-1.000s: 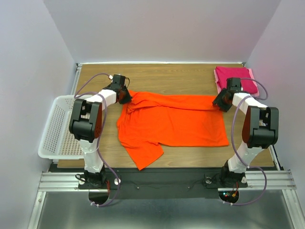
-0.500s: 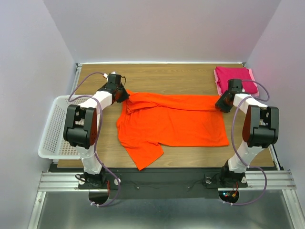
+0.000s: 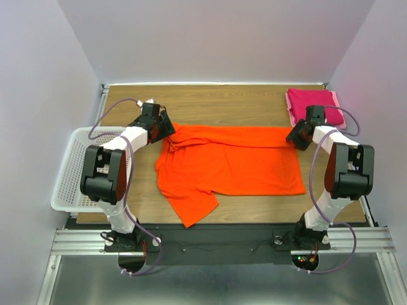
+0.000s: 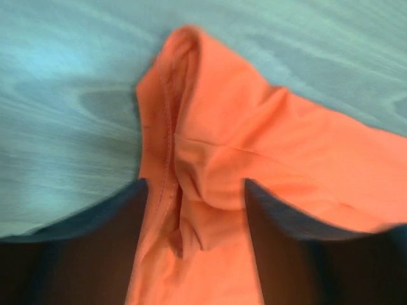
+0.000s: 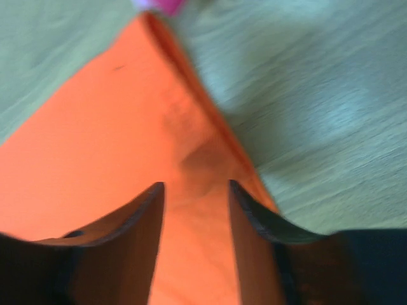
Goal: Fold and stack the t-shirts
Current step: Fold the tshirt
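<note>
1. Top view: the orange t-shirt [image 3: 235, 162] lies spread across the middle of the table [image 3: 241, 101], one sleeve reaching toward the near edge. The magenta t-shirt [image 3: 311, 101] sits folded in the far right corner. A white lattice basket [image 3: 73, 171] stands at the left edge. The left gripper [image 3: 166, 127] is at the orange shirt's far left corner, and the right gripper [image 3: 294, 136] is at its far right corner.
2. Left wrist view: the left gripper [image 4: 194, 190] has its fingers [image 4: 95, 241] spread, with a bunched, hemmed fold of the orange t-shirt [image 4: 267, 140] lying between them on the wood.
3. Right wrist view: the right gripper [image 5: 194, 187] has its fingers [image 5: 127, 235] apart, both over the orange t-shirt just inside its edge, which lies flat. A sliver of magenta [image 5: 159, 5] shows at the top.
</note>
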Controlling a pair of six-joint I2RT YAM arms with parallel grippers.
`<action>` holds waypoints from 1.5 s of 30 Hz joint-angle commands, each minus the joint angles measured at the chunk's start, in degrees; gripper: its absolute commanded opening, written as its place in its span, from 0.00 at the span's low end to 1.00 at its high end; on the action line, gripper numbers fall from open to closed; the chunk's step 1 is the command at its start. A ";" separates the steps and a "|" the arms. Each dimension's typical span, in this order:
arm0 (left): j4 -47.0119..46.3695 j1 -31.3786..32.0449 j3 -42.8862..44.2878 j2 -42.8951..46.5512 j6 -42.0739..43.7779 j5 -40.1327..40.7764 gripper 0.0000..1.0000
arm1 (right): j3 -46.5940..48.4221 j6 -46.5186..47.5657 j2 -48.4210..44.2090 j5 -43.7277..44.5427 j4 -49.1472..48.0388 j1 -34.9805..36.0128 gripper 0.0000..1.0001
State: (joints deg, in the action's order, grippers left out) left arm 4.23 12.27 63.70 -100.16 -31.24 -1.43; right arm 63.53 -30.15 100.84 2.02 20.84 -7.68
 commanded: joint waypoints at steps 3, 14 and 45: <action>0.16 8.70 -1.11 12.87 13.39 9.85 0.79 | -2.18 3.34 -10.74 -7.81 -1.59 0.12 0.62; -3.96 16.91 -14.56 18.86 -12.94 13.30 0.78 | -12.37 3.96 -27.44 -17.74 0.95 1.09 0.74; -16.62 17.61 5.28 -3.81 -14.65 21.12 0.71 | -17.74 4.40 -39.84 -21.09 5.00 1.09 0.76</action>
State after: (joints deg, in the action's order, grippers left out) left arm -10.92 29.56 63.57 -101.91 -51.81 17.06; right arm 46.00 -26.79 61.56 -18.90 26.13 -7.03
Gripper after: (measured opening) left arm 0.715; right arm 0.757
